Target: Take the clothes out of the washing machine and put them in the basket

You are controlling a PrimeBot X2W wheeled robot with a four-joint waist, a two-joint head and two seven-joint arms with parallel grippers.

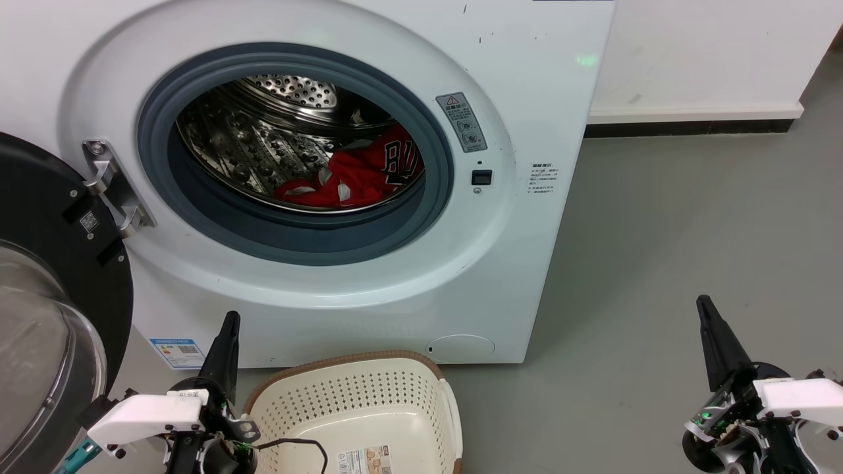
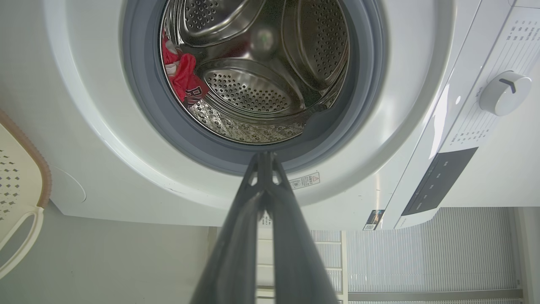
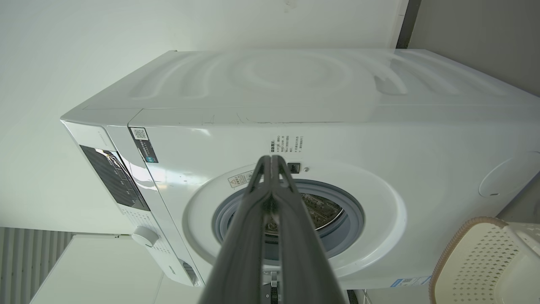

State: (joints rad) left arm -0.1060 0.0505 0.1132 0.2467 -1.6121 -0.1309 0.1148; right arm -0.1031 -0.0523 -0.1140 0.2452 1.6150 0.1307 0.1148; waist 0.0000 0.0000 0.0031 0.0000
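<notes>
The white washing machine [image 1: 342, 289] stands with its black-framed door [image 1: 59, 283] swung open to the left. Red clothes [image 1: 359, 172] with black-and-white lettering lie at the bottom right of the steel drum, also seen as red clothes [image 2: 183, 78] in the left wrist view. On the floor in front sits the cream basket [image 1: 359, 411], with nothing inside but a label on its bottom. My left gripper [image 1: 230, 319] is shut and empty, held high in front of the machine. My right gripper [image 1: 703, 304] is shut and empty, out over the floor at the right.
Grey floor [image 1: 658, 263] stretches to the right of the machine, up to a white wall with a dark skirting [image 1: 691, 125]. The open door takes up the lower left. A black cable [image 1: 296, 444] hangs over the basket's near edge.
</notes>
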